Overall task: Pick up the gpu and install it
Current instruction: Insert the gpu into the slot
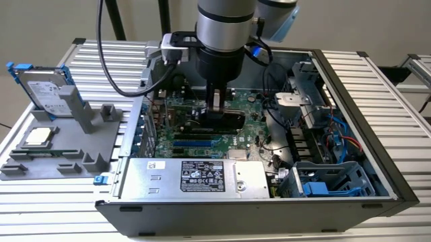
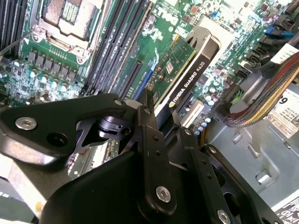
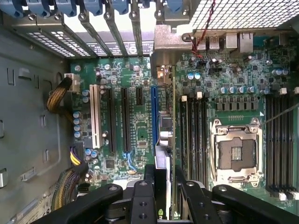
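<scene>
Ribbed silver aluminium table (image 1: 377,80) carries an open grey desktop computer case (image 1: 377,196) lying on its side, green motherboard (image 1: 253,128) exposed inside. On the exterior view's left, a grey plastic parts holder (image 1: 47,166) holds a silver boxy hard drive with blue frame (image 1: 44,93) standing upright and a small square silver CPU chip (image 1: 37,137) lying flat. Grey robot arm (image 1: 225,30) reaches straight down into the case. Black gripper (image 1: 215,112) is pinching the gpu, a thin green circuit card with black shroud (image 2: 184,70), by its top edge, fingers (image 2: 156,154) pressed against both faces. Card stands on edge over the motherboard, just beside the blue expansion slot (image 3: 153,112) and near the black memory slots (image 3: 194,135); its silver metal bracket (image 3: 170,37) sits at the case's rear wall. Whether the card is fully seated in a slot can't be told. Silver power supply box (image 1: 195,176) sits at the near side of the case.
</scene>
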You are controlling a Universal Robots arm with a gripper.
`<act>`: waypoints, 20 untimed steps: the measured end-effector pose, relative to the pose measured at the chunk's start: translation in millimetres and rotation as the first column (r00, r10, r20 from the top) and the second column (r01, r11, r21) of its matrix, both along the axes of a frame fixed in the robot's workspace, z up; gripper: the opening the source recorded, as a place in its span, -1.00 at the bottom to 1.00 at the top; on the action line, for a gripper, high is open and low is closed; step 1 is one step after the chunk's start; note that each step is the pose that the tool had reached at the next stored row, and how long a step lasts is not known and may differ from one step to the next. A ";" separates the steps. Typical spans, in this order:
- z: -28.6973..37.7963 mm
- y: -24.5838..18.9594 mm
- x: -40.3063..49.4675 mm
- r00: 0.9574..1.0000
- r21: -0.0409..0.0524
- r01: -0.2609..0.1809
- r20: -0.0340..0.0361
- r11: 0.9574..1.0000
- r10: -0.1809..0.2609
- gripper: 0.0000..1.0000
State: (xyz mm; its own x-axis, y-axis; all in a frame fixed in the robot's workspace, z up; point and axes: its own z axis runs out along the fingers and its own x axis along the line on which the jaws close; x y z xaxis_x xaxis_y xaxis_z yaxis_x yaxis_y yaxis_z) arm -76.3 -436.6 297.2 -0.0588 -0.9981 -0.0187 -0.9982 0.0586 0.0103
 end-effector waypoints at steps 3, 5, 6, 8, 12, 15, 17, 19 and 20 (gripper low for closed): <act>-1.5 -0.9 -2.4 1.000 0.000 0.000 0.000 1.000 0.000 -1.00; -2.2 -1.7 -3.4 1.000 0.000 0.000 0.000 1.000 0.000 -1.00; -2.5 -2.2 -3.8 1.000 0.000 0.000 0.000 1.000 0.000 -1.00; -3.6 -2.7 -5.0 1.000 0.000 0.000 0.000 1.000 0.000 -1.00; -4.9 -4.4 -6.9 1.000 0.000 0.000 0.000 1.000 0.000 -1.00; -5.8 -5.5 -8.6 1.000 0.000 0.000 0.000 1.000 0.000 -1.00; -6.4 -6.2 -10.0 1.000 0.000 0.000 0.000 1.000 0.000 -1.00; -7.3 -6.6 -11.5 1.000 0.000 0.000 0.000 1.000 0.000 -1.00; -7.8 -6.8 -12.3 1.000 0.000 0.000 0.000 1.000 0.000 -1.00</act>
